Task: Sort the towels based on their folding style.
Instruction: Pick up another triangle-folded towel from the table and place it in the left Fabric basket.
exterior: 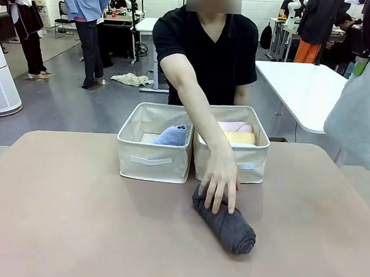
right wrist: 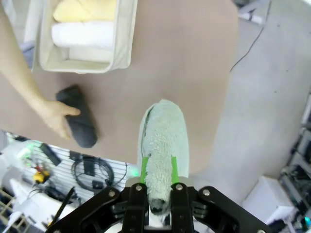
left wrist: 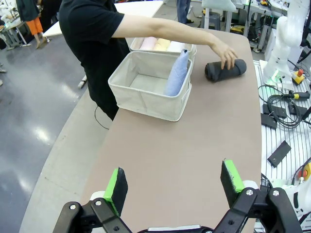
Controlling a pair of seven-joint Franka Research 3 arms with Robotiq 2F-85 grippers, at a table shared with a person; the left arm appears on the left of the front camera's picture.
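- Right end effector [right wrist: 158,170], lower centre, clamps the pale towel [right wrist: 163,131] aloft (fold hard to read), presumably for binning.
- Left end effector [left wrist: 175,182] gapes empty.

The grey floor [exterior: 67,106] is polished (light glares off it). A white table [exterior: 307,89] stands at the far right; a crumpled cloth [exterior: 131,79] lies on the floor; black cables [left wrist: 286,116] trail beside the tan tabletop [left wrist: 175,160].

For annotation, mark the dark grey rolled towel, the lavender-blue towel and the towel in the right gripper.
dark grey rolled towel [exterior: 237,231], front view, its near end.
lavender-blue towel [exterior: 172,136], front view, its visible top.
pale teal towel [right wrist: 163,138], right wrist view, its hanging middle.
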